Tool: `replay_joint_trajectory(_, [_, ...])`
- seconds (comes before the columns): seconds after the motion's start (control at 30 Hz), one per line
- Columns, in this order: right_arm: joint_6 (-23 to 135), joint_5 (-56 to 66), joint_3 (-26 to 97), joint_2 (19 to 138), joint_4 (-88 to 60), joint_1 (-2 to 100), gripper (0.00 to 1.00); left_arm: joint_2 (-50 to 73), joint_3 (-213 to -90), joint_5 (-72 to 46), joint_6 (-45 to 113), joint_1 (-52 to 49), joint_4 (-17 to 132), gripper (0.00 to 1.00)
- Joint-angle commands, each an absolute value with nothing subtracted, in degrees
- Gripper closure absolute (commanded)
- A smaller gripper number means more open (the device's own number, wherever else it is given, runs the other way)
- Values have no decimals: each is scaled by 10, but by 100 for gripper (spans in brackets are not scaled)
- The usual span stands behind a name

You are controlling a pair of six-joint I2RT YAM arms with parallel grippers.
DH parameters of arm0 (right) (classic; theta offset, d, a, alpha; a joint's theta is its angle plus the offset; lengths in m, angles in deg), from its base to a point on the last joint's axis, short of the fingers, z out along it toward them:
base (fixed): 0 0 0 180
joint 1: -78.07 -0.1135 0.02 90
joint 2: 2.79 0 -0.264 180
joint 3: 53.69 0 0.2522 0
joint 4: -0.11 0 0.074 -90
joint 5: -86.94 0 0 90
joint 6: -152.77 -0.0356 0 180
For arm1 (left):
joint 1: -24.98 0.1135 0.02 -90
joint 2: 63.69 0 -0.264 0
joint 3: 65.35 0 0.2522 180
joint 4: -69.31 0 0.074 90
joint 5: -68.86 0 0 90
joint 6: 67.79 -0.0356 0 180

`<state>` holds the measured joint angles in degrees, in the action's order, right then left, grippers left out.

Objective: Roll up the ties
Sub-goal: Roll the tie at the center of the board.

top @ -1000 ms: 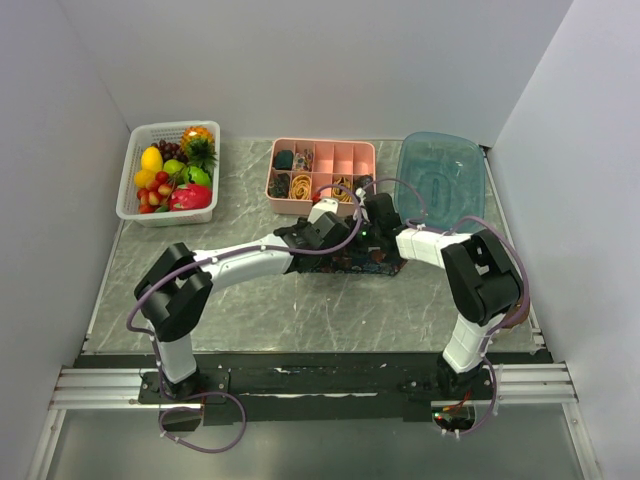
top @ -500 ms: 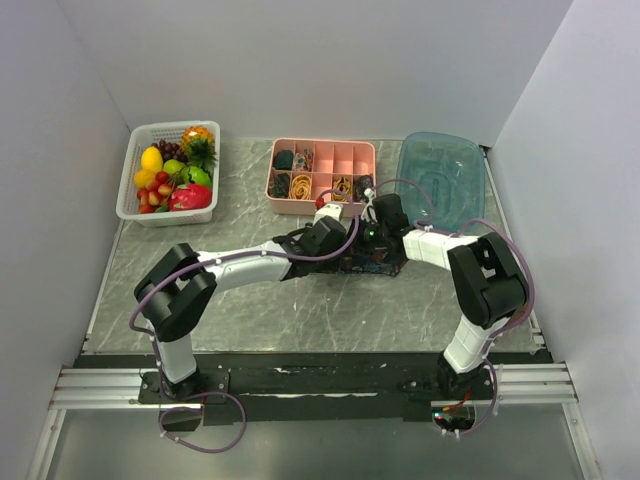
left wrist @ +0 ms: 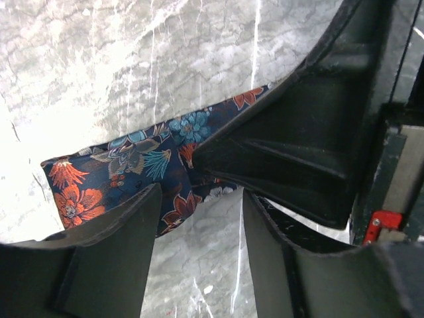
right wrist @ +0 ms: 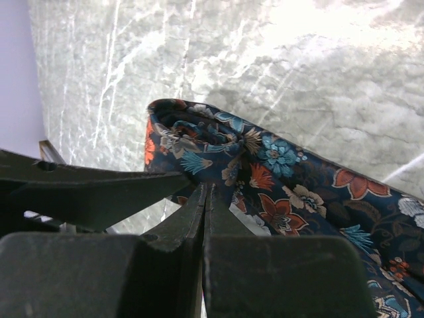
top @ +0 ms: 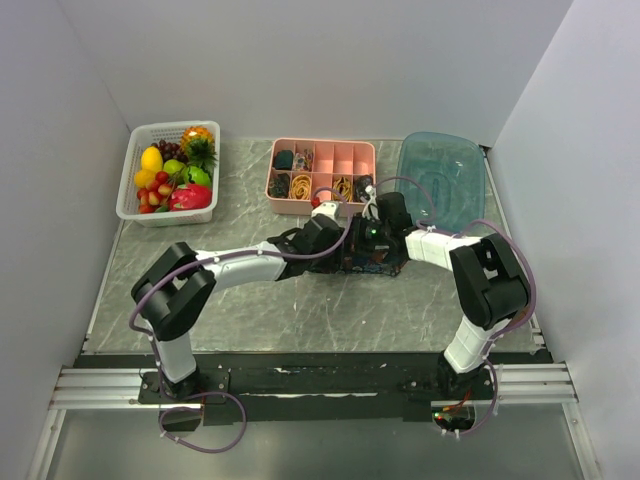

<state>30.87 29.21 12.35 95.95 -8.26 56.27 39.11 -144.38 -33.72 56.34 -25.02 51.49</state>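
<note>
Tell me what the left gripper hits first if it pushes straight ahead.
Probably the tie, lying just past the open left gripper; the right gripper is close beside it, depth unclear.

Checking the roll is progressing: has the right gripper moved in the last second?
Yes. In the top view the right gripper has shifted slightly to the right, closer to the fixed blue tub.

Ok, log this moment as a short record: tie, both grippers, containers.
tie: patterned, on the marble table, one end folded over
left gripper: open, over the tie
right gripper: shut, at the fold; grip unclear
back of table: fruit basket, pink divided tray, blue tub
</note>
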Motion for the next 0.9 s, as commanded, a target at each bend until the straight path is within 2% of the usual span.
replay_joint_trajectory(0.0, [313, 316, 123, 931, -50, 562, 100, 341, -1429, -328, 562, -245, 551, 40])
replay_joint_trajectory(0.4, [324, 295, 147, 934, -66, 524, 100, 242, -1367, -300, 577, -203, 569, 29])
replay_joint_trajectory(0.63, [334, 269, 168, 947, -95, 516, 100, 195, -1295, -234, 597, -126, 595, 26])
replay_joint_trajectory(0.73, [340, 241, 180, 959, -118, 514, 100, 189, -1255, -174, 609, -89, 632, 22])
replay_joint_trajectory(0.87, [342, 216, 184, 971, -124, 514, 100, 198, -1208, -113, 627, -60, 701, 11])
